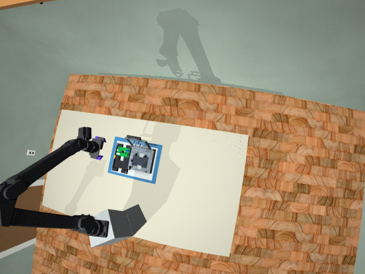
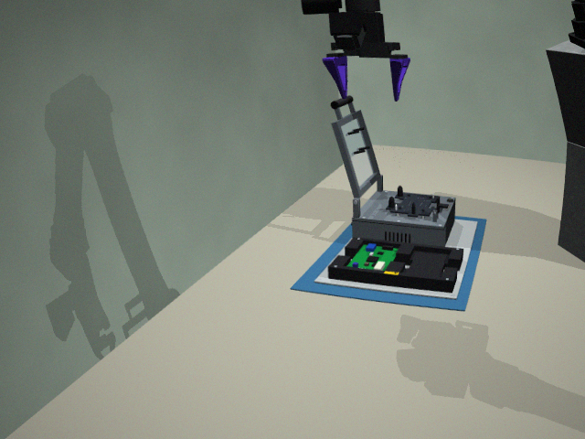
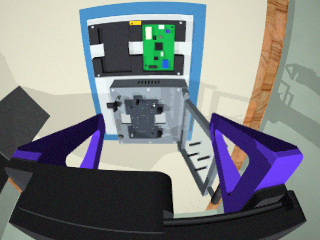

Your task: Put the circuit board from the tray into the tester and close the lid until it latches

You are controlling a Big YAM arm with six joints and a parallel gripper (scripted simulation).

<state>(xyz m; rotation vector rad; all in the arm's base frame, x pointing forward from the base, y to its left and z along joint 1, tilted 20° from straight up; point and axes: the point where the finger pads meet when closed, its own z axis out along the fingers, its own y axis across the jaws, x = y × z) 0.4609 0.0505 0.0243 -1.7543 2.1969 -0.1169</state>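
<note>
The pincer (image 1: 99, 148) (image 2: 370, 99) (image 3: 157, 119) stood wide — nothing between its fingers — above the bench (image 1: 200, 182) (image 2: 188, 358) (image 3: 50, 45), toward its short edge farthest from the wooden floor-like expanse. The green circuit board (image 1: 122, 151) (image 2: 373, 257) (image 3: 159, 47) lay in a pocket of the black tray (image 1: 120, 164) (image 2: 392, 278) (image 3: 115, 74) — nearer that same edge than the tester (image 1: 141, 168) (image 2: 401, 231) (image 3: 148, 84).

green circuit board (image 1: 122, 151) (image 2: 373, 257) (image 3: 159, 47) | face up, flat | in tray pocket | tester (image 1: 142, 160) (image 2: 401, 229) (image 3: 148, 112) lid raised
</note>
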